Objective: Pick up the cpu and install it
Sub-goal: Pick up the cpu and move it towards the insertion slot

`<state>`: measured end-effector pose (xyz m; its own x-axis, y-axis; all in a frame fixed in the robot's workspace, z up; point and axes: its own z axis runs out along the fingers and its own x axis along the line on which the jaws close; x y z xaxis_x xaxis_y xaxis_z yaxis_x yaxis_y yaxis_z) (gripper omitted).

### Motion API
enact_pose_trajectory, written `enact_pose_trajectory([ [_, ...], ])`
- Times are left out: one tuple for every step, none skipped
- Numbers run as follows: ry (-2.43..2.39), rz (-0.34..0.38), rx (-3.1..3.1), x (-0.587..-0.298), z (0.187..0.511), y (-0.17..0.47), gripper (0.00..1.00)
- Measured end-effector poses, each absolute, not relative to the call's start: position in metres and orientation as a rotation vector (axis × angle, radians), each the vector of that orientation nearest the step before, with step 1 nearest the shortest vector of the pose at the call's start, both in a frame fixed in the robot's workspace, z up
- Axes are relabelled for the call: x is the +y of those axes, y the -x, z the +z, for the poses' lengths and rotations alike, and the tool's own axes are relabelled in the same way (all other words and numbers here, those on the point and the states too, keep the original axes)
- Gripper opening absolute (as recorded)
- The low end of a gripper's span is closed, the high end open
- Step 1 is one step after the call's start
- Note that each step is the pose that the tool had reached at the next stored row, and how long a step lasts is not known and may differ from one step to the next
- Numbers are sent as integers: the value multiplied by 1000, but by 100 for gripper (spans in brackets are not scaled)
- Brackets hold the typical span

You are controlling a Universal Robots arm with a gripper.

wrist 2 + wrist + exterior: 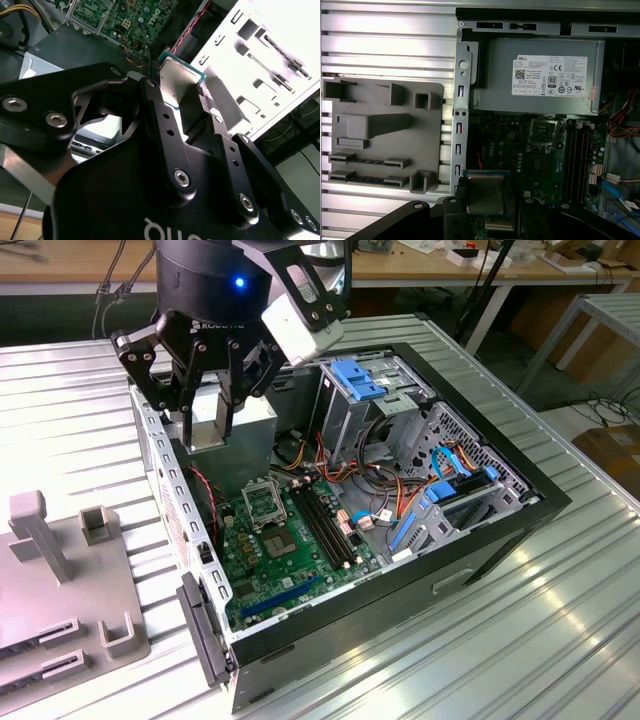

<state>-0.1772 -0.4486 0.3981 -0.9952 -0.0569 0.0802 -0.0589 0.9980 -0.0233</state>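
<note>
The tool (176, 100) is pinching the cpu (177, 82) by two opposite edges, one black finger (156, 107) on each side. The chip's silver-grey top and green rim show between them in both wrist views. The cpu (484, 192) is in the air above the motherboard (520, 160), close to the case's perforated side wall (461, 130), and it touches nothing but the fingers. It is well apart from the socket (542, 132).

In the exterior view the tool (213, 400) hangs over the open case (480, 540), at about eleven o'clock from the socket (262, 502). Its fingers stand in front of the grey power supply (245, 425), and I cannot make out the chip itself there. The black memory slots (325, 525) lie between three and four o'clock from the socket, just beside it on the green motherboard (290, 555). Blue drive brackets (360, 380) sit at about one o'clock from the socket, near the case's far end.

The case lies on its side on a ribbed metal desk (540, 640). A grey fixture (60, 580) with upright blocks and slots rests on the desk at about eight o'clock from the case, near its side wall. In the first wrist view the fixture (380, 135) lies just outside that wall.
</note>
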Motion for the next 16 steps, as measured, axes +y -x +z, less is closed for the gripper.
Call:
enact_pose_trajectory([
  [-89,39,-3060,-449,398,176,41],
  [-89,39,-3060,-449,398,175,41],
  [-89,39,-3060,-449,398,174,41],
  [-89,39,-3061,-449,398,173,41],
  [-89,39,-3061,-449,398,172,41],
  [-89,39,-3060,-449,398,170,41],
  [-89,39,-3061,-449,398,169,41],
  [-89,39,-3060,-449,398,168,41],
  [-89,39,-3060,-449,398,167,41],
  [-89,39,-3060,-449,398,166,41],
  [-89,39,-3060,-449,398,164,41],
  [-89,39,-3061,-449,398,162,41],
  [-89,39,-3060,-449,398,161,41],
  [-89,39,-3061,-449,398,160,41],
  [-89,39,-3060,-449,398,158,41],
  [-89,39,-3061,-449,398,157,41],
])
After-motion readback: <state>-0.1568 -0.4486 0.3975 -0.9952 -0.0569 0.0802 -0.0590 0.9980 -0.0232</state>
